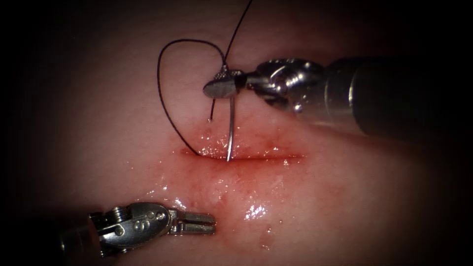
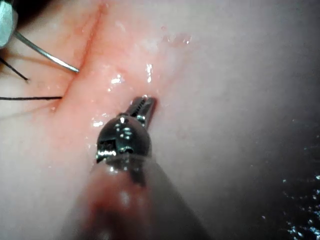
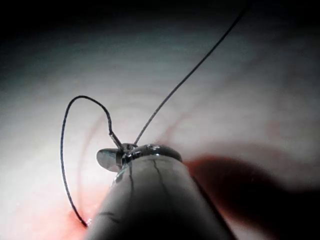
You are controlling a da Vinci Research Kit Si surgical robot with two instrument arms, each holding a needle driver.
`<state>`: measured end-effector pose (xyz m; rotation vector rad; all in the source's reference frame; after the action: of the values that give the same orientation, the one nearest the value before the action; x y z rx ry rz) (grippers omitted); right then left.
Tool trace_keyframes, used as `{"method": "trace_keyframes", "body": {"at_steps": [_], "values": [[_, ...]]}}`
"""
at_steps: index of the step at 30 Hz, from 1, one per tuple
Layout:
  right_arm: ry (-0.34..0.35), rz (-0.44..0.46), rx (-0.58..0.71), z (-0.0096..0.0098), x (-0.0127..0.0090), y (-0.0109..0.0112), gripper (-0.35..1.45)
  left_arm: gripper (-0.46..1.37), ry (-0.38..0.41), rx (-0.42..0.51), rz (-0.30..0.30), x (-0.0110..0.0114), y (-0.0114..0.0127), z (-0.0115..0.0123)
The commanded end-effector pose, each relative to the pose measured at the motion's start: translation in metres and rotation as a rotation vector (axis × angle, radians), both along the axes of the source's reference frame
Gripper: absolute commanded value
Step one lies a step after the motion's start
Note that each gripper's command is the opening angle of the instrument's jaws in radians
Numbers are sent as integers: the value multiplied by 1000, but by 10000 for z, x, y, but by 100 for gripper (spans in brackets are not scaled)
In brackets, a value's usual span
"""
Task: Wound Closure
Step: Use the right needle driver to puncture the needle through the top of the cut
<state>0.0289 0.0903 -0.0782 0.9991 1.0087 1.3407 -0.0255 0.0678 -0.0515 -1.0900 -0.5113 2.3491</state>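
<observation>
- Across the endoscope view lies the tissue [image 1: 123, 148], pale and wet, with the cut [image 1: 246, 156] running level through its middle; red fluid [image 1: 217, 148] shines along and below the cut.
- From the picture's right comes the right arm's tool [image 1: 221, 87], above the cut. Its fingers [image 1: 219, 88] are closed on the needle near the thread end of its curve.
- Below the cut, toward the left, the left arm's tool [image 1: 209, 222] hovers just over the wet tissue. Its fingers [image 1: 197, 217] are closed together and hold nothing; the left wrist view shows the same [image 2: 142, 106], close beside the cut [image 2: 90, 40].
- Hanging down from the right tool, the needle [image 1: 230, 130] reaches the cut, its point touching the tissue at the cut's line; whether it has entered cannot be told.
- Dark thread [image 1: 165, 93] loops from the right tool up and round to the left, then down into the tissue at the cut's left end. A second strand runs up out of view, and its lower part goes down into the tissue above the cut. The right wrist view shows the loop [image 3: 64, 150] too.
</observation>
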Motion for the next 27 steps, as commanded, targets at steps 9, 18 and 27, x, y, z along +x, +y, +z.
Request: {"method": "trace_keyframes", "body": {"at_steps": [9, 18, 27], "values": [[64, 67, 162, 3, 1, -2, -35, -9, -1, 1, 1, 0, 0, -1], [109, 86, 446, 10, 4, -13, -35, -9, 0, 0, -1, 1, 0, -1], [175, 89, 553, 15, 8, -28, -35, -10, 0, 0, 0, 1, 0, 0]]}}
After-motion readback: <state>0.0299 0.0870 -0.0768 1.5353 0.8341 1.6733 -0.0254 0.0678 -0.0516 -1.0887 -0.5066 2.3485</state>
